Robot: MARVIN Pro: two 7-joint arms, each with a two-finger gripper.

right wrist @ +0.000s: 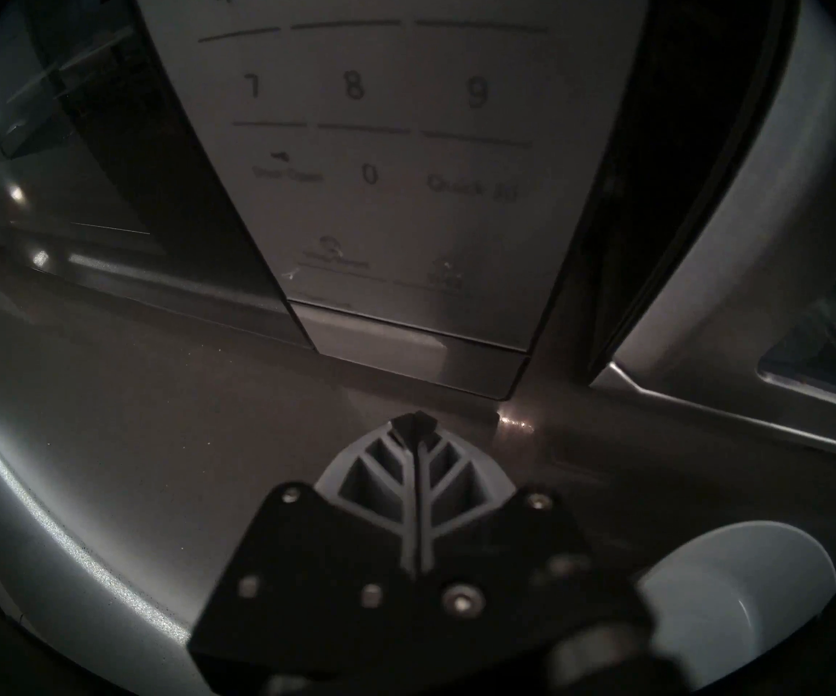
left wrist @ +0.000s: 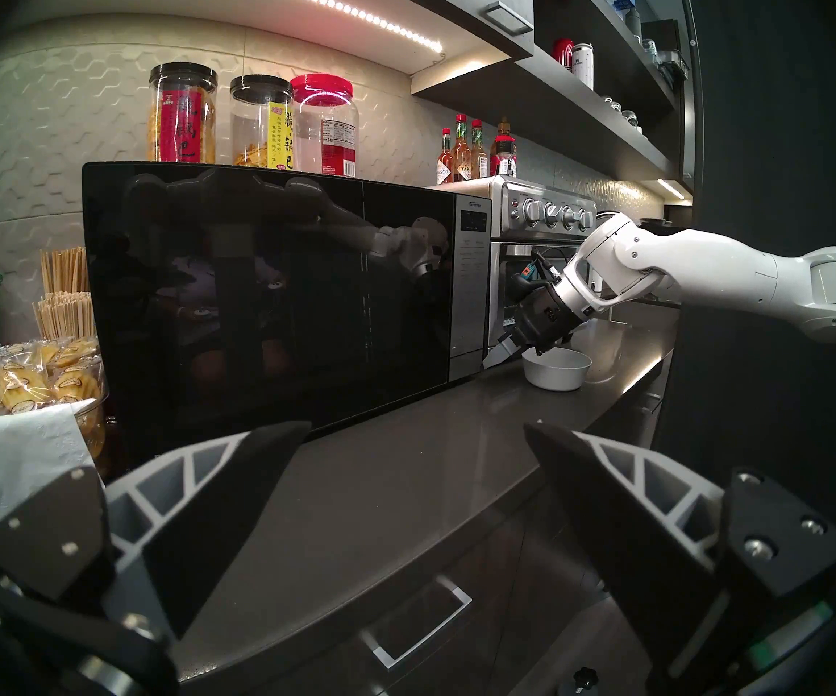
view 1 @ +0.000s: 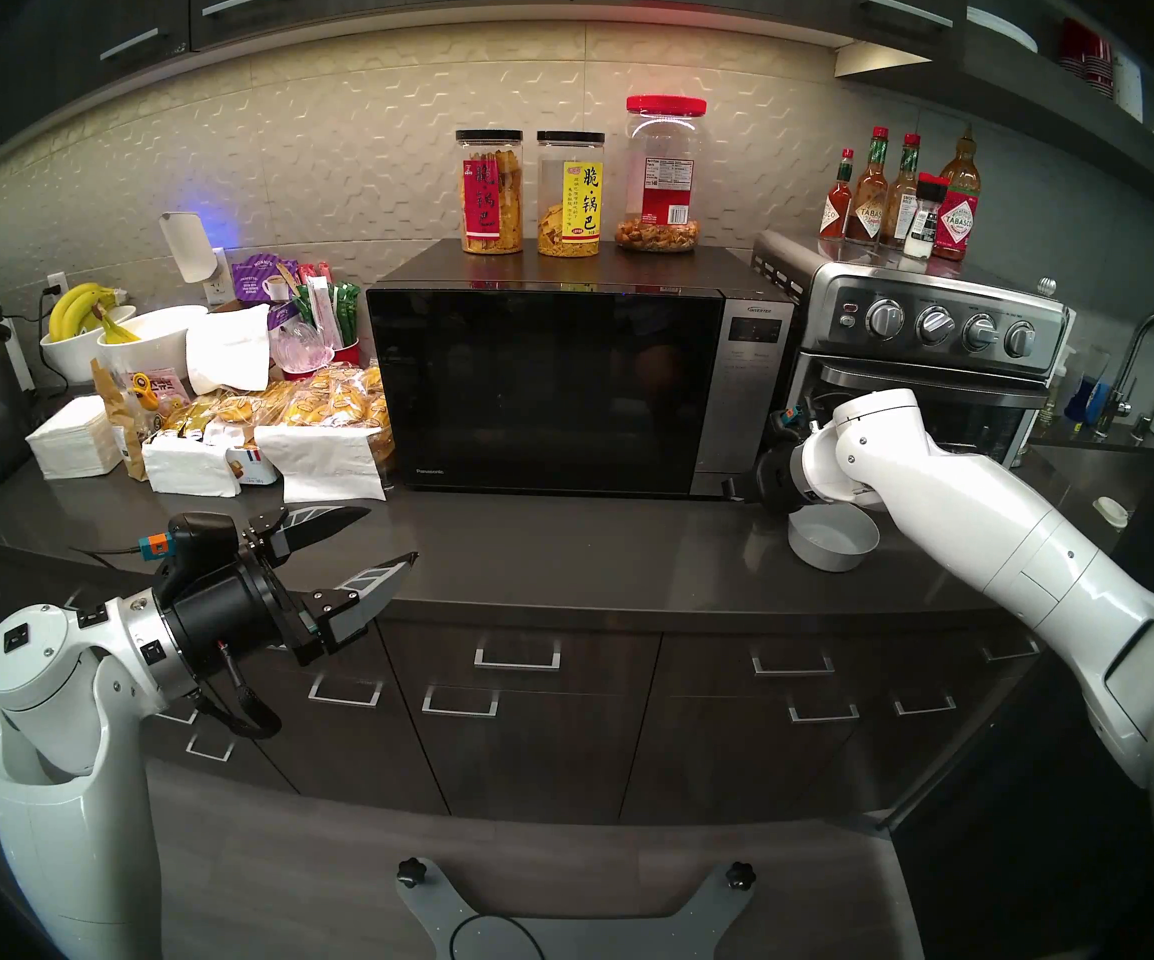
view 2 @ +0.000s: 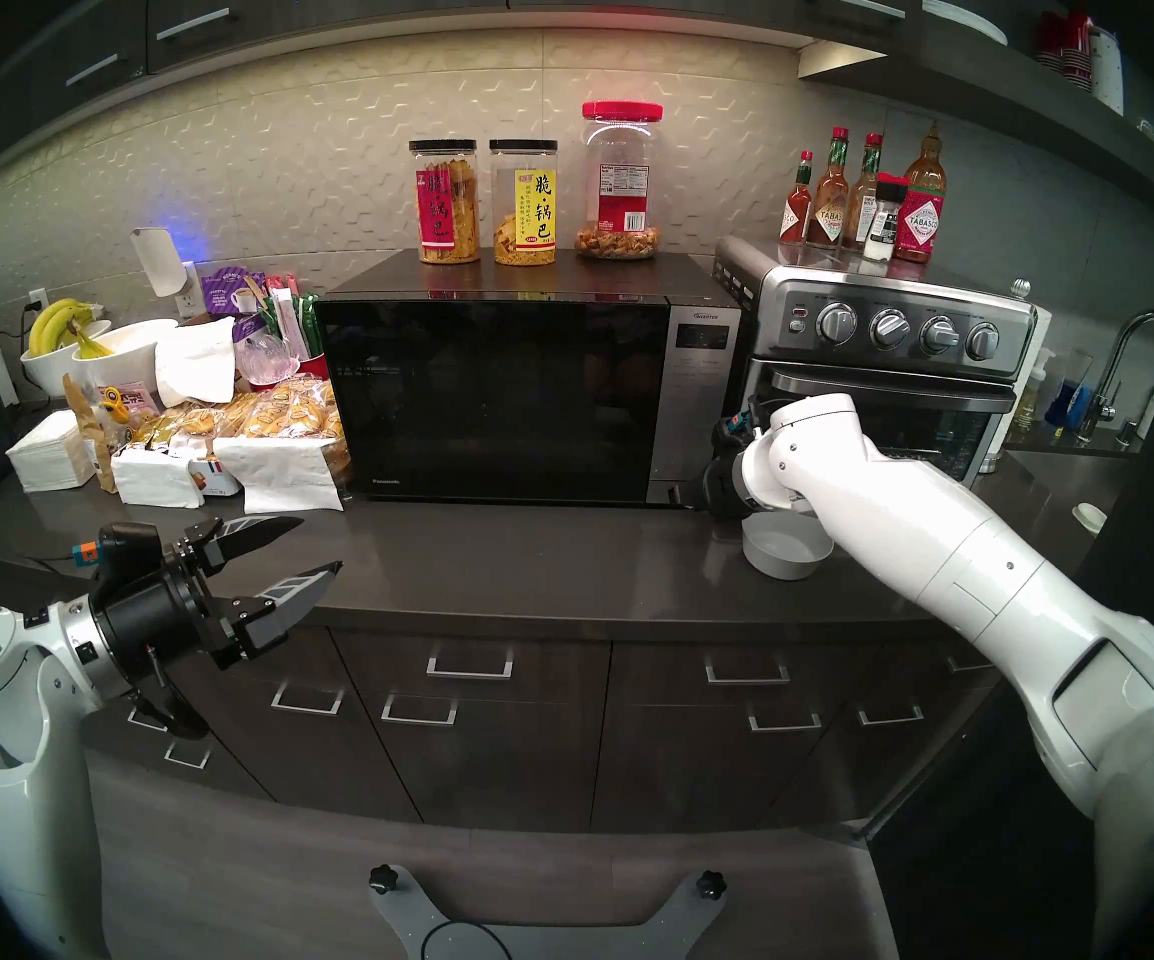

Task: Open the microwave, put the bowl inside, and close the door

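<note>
Two grippers show. Nearest us, our left gripper (view 1: 380, 532) hangs level over the counter (view 1: 560, 557) edge, its fingers spread wide and holding nothing. Farther on, at the right, the bowl (view 1: 832, 541) sits upright on the counter: small, white, glossy, straight-sided and empty, partly under our right arm. Our right gripper (right wrist: 412, 421) is pinched fully together around nothing, its tip angled down just in front of the microwave's (view 1: 560, 390) lower right corner, below the grey keypad (right wrist: 365, 127); we cannot tell whether it touches. Behind it the microwave, black and boxy, has its dark glass door (view 1: 546, 390) closed. Three jars (view 1: 577, 176) stand on top.
</note>
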